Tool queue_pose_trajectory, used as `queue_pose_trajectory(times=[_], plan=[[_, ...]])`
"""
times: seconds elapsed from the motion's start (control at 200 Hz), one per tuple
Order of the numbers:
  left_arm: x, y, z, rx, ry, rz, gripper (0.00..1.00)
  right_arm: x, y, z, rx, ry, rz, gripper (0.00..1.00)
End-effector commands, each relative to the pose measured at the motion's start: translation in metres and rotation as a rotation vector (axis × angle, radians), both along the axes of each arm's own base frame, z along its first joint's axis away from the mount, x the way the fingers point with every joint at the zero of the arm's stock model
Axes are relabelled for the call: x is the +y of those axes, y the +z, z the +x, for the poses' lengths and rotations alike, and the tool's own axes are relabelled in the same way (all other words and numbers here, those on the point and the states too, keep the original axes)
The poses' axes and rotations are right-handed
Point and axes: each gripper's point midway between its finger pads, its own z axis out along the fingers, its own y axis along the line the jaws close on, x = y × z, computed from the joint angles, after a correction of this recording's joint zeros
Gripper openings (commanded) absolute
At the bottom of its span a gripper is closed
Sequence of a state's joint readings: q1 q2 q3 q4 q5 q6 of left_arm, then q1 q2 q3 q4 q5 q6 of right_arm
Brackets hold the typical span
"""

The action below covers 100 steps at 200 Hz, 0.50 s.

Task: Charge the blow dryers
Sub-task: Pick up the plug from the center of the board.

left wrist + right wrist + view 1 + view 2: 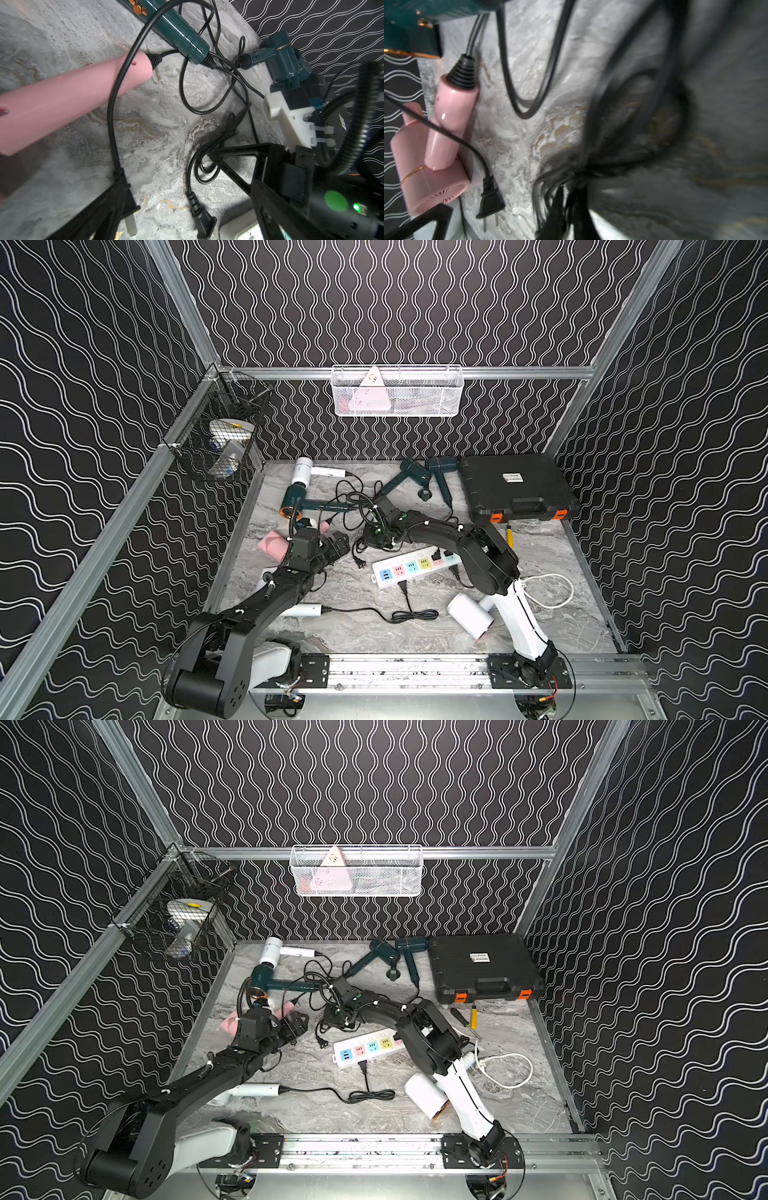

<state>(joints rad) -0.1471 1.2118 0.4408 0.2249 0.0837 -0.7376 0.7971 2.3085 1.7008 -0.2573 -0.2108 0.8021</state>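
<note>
In a top view the left pincer stands spread beside the pink T-shaped blow dryer lying on the grey marble tabletop. The left wrist view shows the right pincer pressed together on a coiled black cord, which its own wrist view blurs.

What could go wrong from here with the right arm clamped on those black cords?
The right gripper is shut on a bunch of looped cords, not a plug, so pulling could drag the copper-ringed teal dryer nearby. Another cord lies across the pink dryer; tugging may tighten the tangle.
</note>
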Motion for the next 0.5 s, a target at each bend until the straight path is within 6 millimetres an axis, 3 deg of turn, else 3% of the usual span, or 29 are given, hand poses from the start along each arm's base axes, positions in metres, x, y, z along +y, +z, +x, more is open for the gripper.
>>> queue_pose_trajectory(times=[0.0, 0.22, 0.325, 0.36, 0.395, 0.495], plan=[[-0.004, 0.010, 0.005, -0.040, -0.016, -0.015, 0.99, 0.005, 0.023, 0.011, -0.032, -0.034, 0.091, 0.00], [-0.009, 0.017, 0.007, -0.082, -0.046, -0.031, 0.99, -0.002, 0.093, 0.026, -0.143, -0.060, 0.248, 0.00], [-0.017, 0.022, 0.008, -0.110, -0.079, -0.058, 0.99, -0.016, 0.126, 0.032, -0.184, -0.090, 0.317, 0.00], [-0.020, 0.023, 0.009, -0.122, -0.092, -0.069, 0.99, -0.022, 0.127, 0.034, -0.184, -0.104, 0.329, 0.00], [-0.024, 0.025, 0.010, -0.136, -0.112, -0.083, 0.99, -0.028, 0.150, 0.036, -0.209, -0.115, 0.369, 0.00], [-0.040, 0.031, 0.012, -0.176, -0.182, -0.121, 0.99, -0.042, 0.171, 0.039, -0.211, -0.145, 0.444, 0.00]])
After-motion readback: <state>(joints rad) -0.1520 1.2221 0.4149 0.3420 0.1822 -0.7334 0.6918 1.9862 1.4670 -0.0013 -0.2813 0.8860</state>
